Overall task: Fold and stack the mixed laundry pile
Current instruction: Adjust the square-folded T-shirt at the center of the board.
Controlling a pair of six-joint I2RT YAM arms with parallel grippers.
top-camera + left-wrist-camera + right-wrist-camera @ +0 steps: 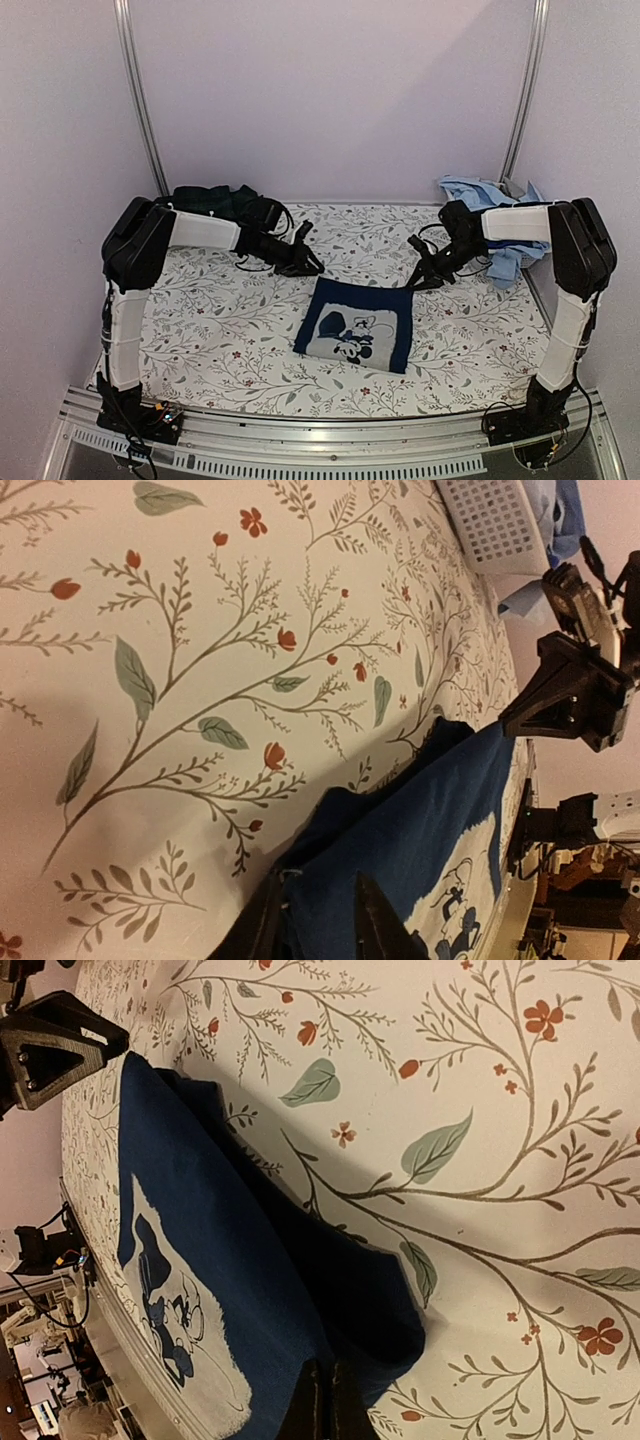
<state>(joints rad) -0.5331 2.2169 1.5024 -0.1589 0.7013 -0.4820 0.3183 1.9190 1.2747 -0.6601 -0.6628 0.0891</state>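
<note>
Pale lilac walls close round a worktop [330, 437] spread with a white sheet of leafy vines [215, 320], and the job looks barely begun: one piece folded, the rest waiting.

The left claw [318, 885] stands with its fingers parted, a strip of navy cloth showing in the gap; whether they touch that cloth I cannot tell. The right claw [330, 1385] shows only at the edge of its own camera, fingers drawn close with a thin slit between them. I cannot tell whether it is closed or nipping any fabric.

Between them lies the navy T-shirt [355, 325], folded to a neat rectangle with its pale cartoon print uppermost, in the middle of the worktop and somewhat towards the near edge. Each claw sits at one of its far corners, left at left, right at right.

Further out, a dark bundle [215, 200] is heaped in the far left corner, and light blue garments [485, 195] are bunched in the far right corner. Both heaps look unfolded, so by my reckoning most of the folding remains, and no stack has been started.
</note>
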